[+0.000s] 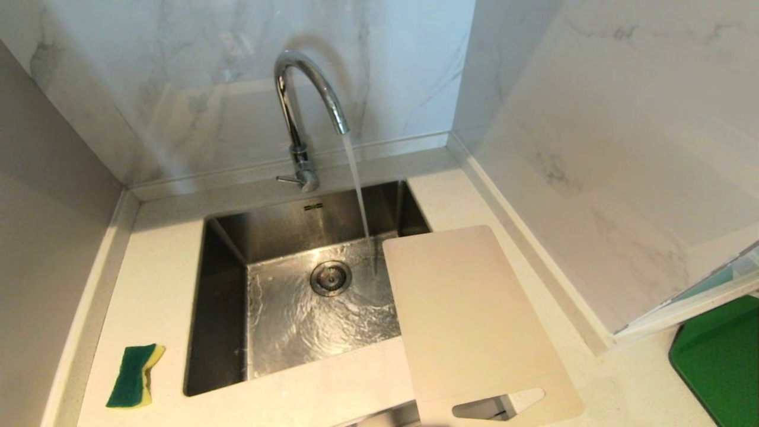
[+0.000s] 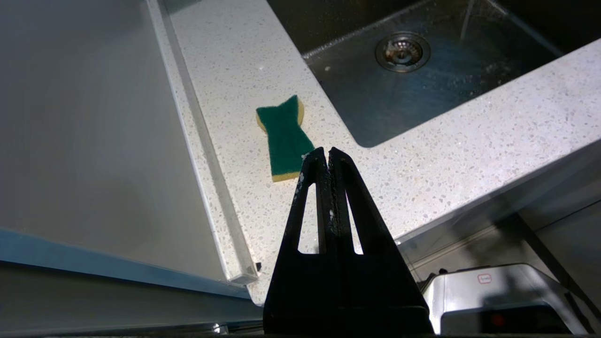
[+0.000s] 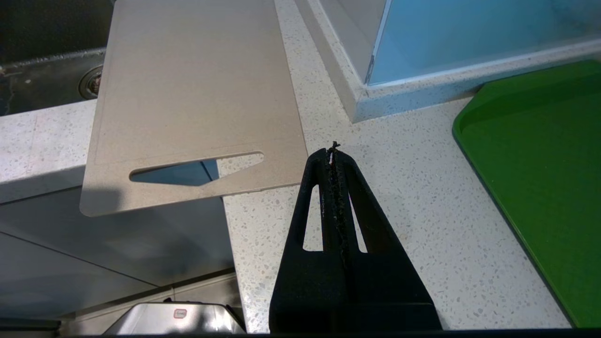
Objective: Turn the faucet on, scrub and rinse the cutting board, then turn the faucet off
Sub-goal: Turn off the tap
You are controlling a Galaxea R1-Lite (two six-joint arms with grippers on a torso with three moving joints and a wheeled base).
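Both end effectors are closed and empty: the left end effector (image 2: 327, 151) hangs off the worktop (image 1: 160, 279) edge, its tips aimed at the sponge (image 2: 284, 139), and the right end effector (image 3: 332, 152) is parked over the worktop between the board (image 3: 197, 94) and a green mat (image 3: 540, 164). Neither shows in the head view. Water runs from the faucet (image 1: 308, 89) into the sink (image 1: 228, 249), so the first step looks done. Scrubbing, rinsing and shutting the water off remain; the sponge lies untouched left of the sink. The board rests flat on the sink's right rim, one corner over the basin and its slotted end overhanging the worktop's front edge. It is pale cream, thin, with rounded corners, and looks dry.
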